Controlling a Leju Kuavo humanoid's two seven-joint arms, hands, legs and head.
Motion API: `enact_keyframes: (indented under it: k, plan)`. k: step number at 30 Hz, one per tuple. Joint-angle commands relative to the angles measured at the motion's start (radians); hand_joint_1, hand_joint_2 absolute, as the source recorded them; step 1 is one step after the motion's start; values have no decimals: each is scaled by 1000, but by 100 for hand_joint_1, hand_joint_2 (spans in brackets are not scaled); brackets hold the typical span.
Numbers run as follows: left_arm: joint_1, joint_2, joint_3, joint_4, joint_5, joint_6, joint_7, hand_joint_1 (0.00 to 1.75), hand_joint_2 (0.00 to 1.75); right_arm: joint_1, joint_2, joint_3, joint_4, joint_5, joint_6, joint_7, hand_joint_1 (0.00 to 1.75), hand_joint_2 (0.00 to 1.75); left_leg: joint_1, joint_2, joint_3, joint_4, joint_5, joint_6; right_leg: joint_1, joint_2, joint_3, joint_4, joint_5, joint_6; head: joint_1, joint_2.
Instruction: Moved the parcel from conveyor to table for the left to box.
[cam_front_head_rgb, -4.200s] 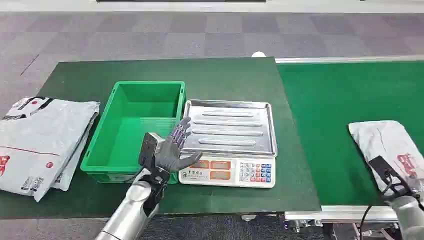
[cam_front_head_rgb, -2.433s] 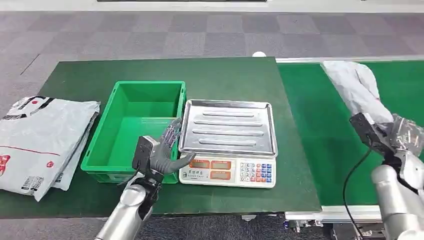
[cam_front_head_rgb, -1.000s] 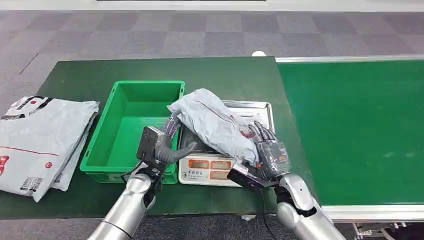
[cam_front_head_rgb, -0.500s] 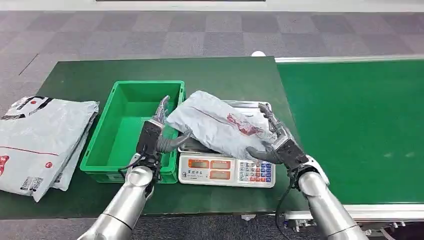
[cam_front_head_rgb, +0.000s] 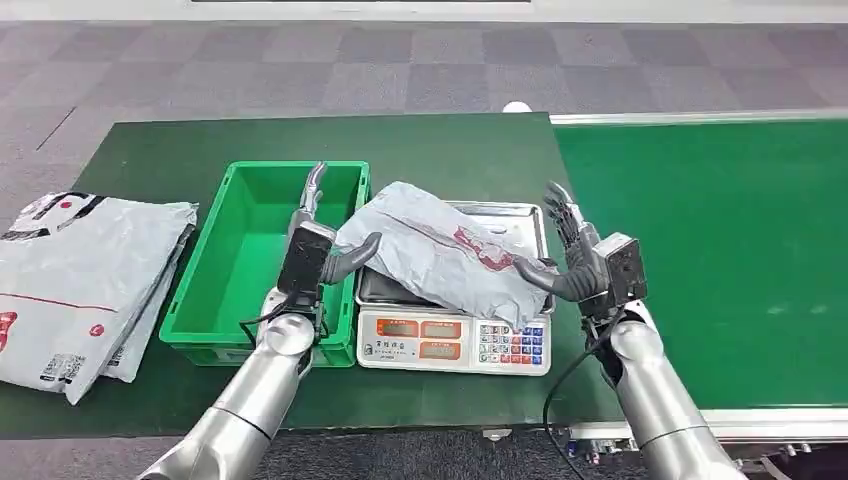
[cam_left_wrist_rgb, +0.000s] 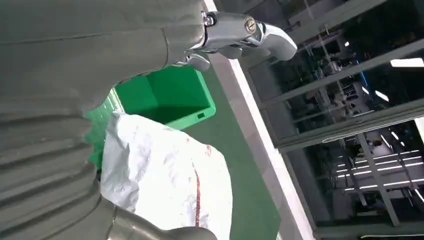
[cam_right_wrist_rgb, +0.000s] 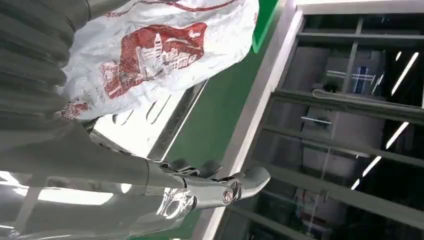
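The grey parcel (cam_front_head_rgb: 440, 250) with a red print lies crumpled across the scale's steel tray (cam_front_head_rgb: 505, 215), its left end hanging over the rim of the green bin (cam_front_head_rgb: 200, 290). My left hand (cam_front_head_rgb: 318, 245) stands at that end with fingers raised over the bin and thumb against the parcel's edge, holding nothing. My right hand (cam_front_head_rgb: 585, 262) stands at the parcel's right end, fingers spread upward, thumb just at the bag. The left wrist view has the parcel (cam_left_wrist_rgb: 165, 175) between thumb and fingers (cam_left_wrist_rgb: 240, 35). The right wrist view has the parcel (cam_right_wrist_rgb: 150, 50) on the tray (cam_right_wrist_rgb: 145, 125).
The white scale (cam_front_head_rgb: 455, 340) with its keypad sits under the tray, beside the bin. A stack of grey parcels (cam_front_head_rgb: 80, 280) lies at the table's left end. The green conveyor belt (cam_front_head_rgb: 720, 250) runs along the right.
The right hand carried the parcel from the conveyor onto the scale tray, let it go and drew back right. The left hand rose, still open at the parcel's left end.
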Motion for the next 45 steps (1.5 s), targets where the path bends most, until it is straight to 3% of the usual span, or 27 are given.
enact_keyframes:
  k: [1,6,12,15,23,30,36,37,45]
  plan:
    - [-51,14,-47,70,0,4,6,0,175,-53,29,-38,105,-2,1,0,0,175,0,1,0,0,0,0,0,1,0,0,0,-1,0,0]
    - [-140,25,-146,162,-146,-46,55,0,175,-101,38,-130,243,-59,-94,21,0,175,1,-1,-1,1,0,0,1,-1,0,0,1,0,0,0]
    - [-318,10,-345,406,-447,-283,135,0,175,-192,52,-182,422,-42,-147,-37,0,175,0,-1,-2,2,1,1,0,-2,0,0,1,0,0,0]
    - [-385,-8,-392,474,-529,-371,137,0,175,-195,61,-209,412,-42,-152,-39,0,175,1,0,-3,2,1,1,1,0,-1,0,3,0,0,0]
    - [-384,-6,-392,476,-529,-372,137,0,175,-194,62,-209,411,-41,-152,-39,0,175,1,2,0,0,1,0,1,3,0,-2,3,0,0,0]
    - [-504,-43,-498,560,-666,-502,177,0,175,-214,86,-219,337,-17,-136,-31,0,175,0,1,-4,4,1,1,0,2,-4,2,3,1,0,0]
    - [-496,-61,-531,584,-699,-585,163,0,175,-235,115,-196,334,-18,-71,-38,0,175,-1,2,-2,2,1,1,-1,3,-3,1,3,1,0,0]
    - [-485,-63,-531,582,-695,-607,147,175,175,-246,125,-185,337,-14,-60,-40,0,175,0,3,-2,2,1,0,0,4,-3,0,4,1,0,0]
    - [-465,-35,-518,572,-685,-596,131,175,175,-250,126,-167,329,-24,-54,-33,0,175,0,2,-1,1,1,0,0,3,-2,0,3,1,0,0]
